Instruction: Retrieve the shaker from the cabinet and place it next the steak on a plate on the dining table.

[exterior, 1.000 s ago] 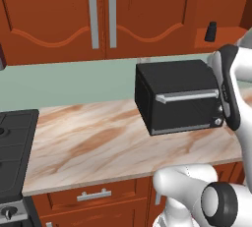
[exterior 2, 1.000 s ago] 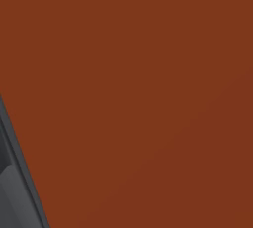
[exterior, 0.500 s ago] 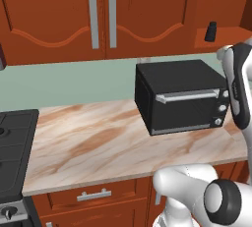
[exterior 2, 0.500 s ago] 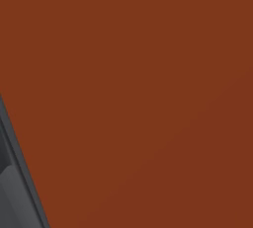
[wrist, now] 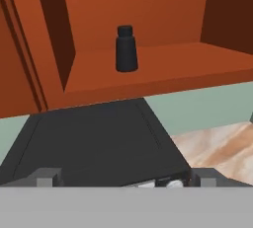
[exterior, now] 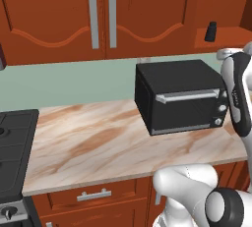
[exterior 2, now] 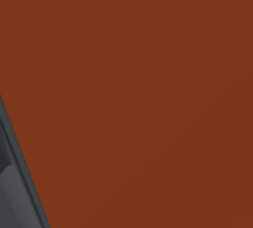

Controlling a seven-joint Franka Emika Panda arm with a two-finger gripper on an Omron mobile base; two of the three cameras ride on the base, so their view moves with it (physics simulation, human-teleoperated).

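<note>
- Black and small, the shaker (exterior: 211, 31) stood upright on the bottom shelf of the open cabinet (exterior: 147, 5), in the upper right of the left base view, the same spot as in the earlier pictures.
- In the hand view the shaker (wrist: 125, 49) stood in the upper middle of the frame, alone on the shelf, with the cabinet (wrist: 148, 5) walls on both sides of it.
- The arm's white and dark forearm at the right edge of the left base view had drawn further to the right than a second before, so that it now covered less of the microwave (exterior: 181, 96).
- The scene itself lay as before: the base views had not shifted.
- The fingers (wrist: 45, 177) showed as two small grey tips at the bottom corners of the hand view, set wide apart with nothing between them.
- The microwave's black top (wrist: 99, 143) lay below the shelf, between the gripper (wrist: 123, 180) and the shaker.
- The marbled worktop (exterior: 88, 142) carried the microwave on its right part; a dark stove (exterior: 12, 147) lay at the left edge.
- The right base view showed a flat reddish-brown surface with a grey strip at the lower left; what it was could not be told.
</note>
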